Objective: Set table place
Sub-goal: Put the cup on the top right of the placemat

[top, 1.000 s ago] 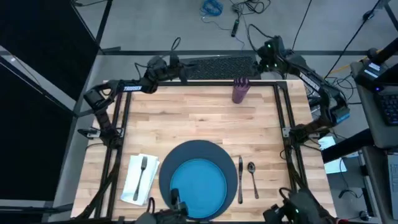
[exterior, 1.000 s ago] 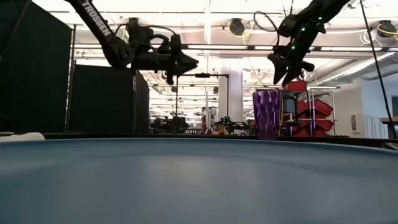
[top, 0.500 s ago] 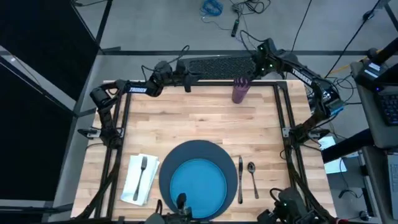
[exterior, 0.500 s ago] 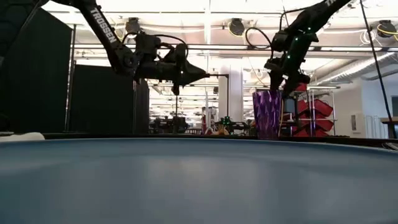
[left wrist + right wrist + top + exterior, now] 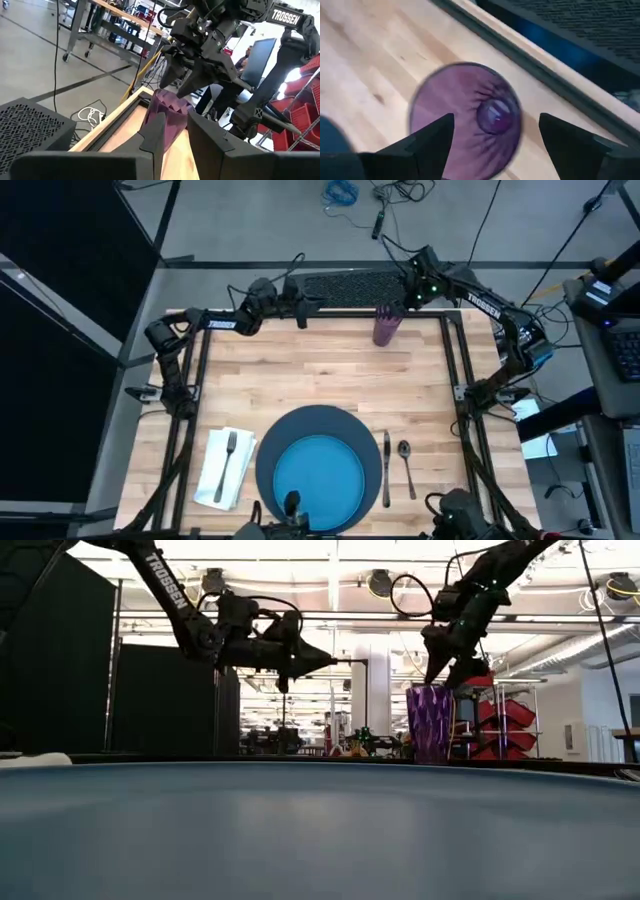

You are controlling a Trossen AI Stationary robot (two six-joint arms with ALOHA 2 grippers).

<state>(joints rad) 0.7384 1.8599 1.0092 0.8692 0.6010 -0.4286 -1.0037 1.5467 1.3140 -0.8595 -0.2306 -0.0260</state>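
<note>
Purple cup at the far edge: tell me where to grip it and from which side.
Probably straddle the rim of the purple cup from straight above: it stands upright, mouth open, and the open right pincer hangs over it.

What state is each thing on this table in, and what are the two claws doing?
purple cup: upright, empty, at the table's far edge.
right gripper: open, just above the cup's rim.
left gripper: open, raised over the far edge.
blue plate: centred on the grey charger.
fork: lying on the napkin.
knife, spoon: flat beside the charger.

A workshop-like lab: red parts bins (image 5: 500,725), steel racks (image 5: 107,22), ceiling lights (image 5: 380,582).
</note>
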